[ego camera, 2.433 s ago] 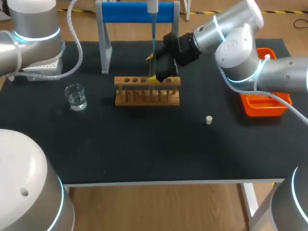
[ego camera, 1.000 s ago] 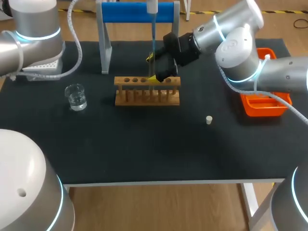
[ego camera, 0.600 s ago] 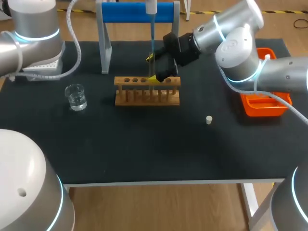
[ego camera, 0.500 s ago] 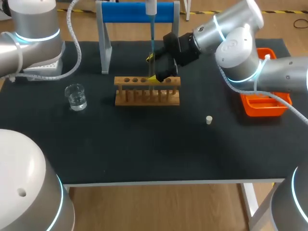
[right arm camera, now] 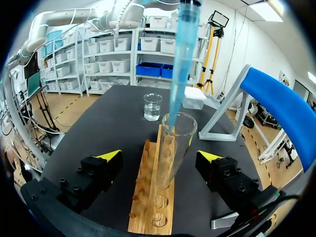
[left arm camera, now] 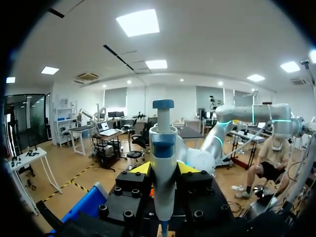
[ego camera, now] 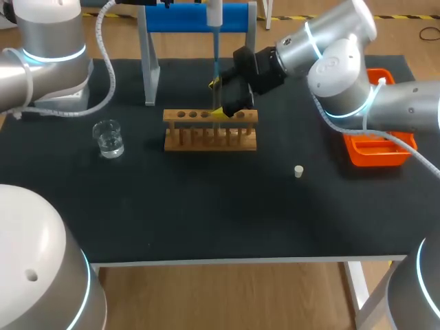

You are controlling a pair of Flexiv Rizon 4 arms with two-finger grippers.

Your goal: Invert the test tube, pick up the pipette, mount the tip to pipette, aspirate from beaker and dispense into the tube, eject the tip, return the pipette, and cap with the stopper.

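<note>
Carries the white-and-blue plastic pipette (left arm camera: 163, 163) slightly leftward since a moment ago, clamped in the left gripper (left arm camera: 163, 168), with the translucent blue tip (right arm camera: 180, 59) inside the mouth of the clear glass test tube (right arm camera: 174, 148) in the wooden rack (right arm camera: 148, 207). Leaves the right gripper (right arm camera: 160, 156) spread wide around the tube, touching nothing. Risks knocking the rim and spilling if drifting sideways more.

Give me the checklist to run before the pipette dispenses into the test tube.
1. Left jaws shut on the pipette: ok.
2. Blue tip mounted: ok.
3. Test tube mouth-up in the wooden rack: ok.
4. Tip end at the tube's mouth: ok.
5. Right jaws steadying the tube: not ok; they are open on either side, apart from the glass.
6. Liquid in the tip: cannot tell.
</note>
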